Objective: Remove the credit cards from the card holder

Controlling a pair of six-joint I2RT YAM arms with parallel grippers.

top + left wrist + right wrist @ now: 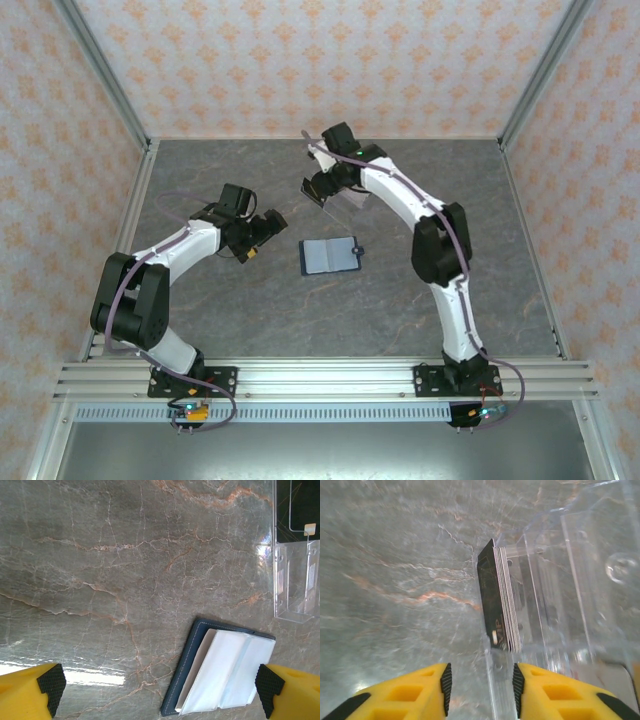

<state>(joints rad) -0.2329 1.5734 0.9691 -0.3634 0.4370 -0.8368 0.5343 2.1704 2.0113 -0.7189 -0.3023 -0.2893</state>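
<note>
A grey stone-patterned tabletop (300, 320) with rusty veins is enclosed on three sides by walls (300, 60) papered in a pale orange floral print and framed by aluminium posts (105, 70). A bright glare (75, 678) is seen reflected on the tabletop just beneath the left gripper (160, 687), at one side.

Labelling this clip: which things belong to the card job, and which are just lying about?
Job: card holder, lying open; credit cards, stacked on edge.
Lying about: clear acrylic box, the cards standing inside it.
</note>
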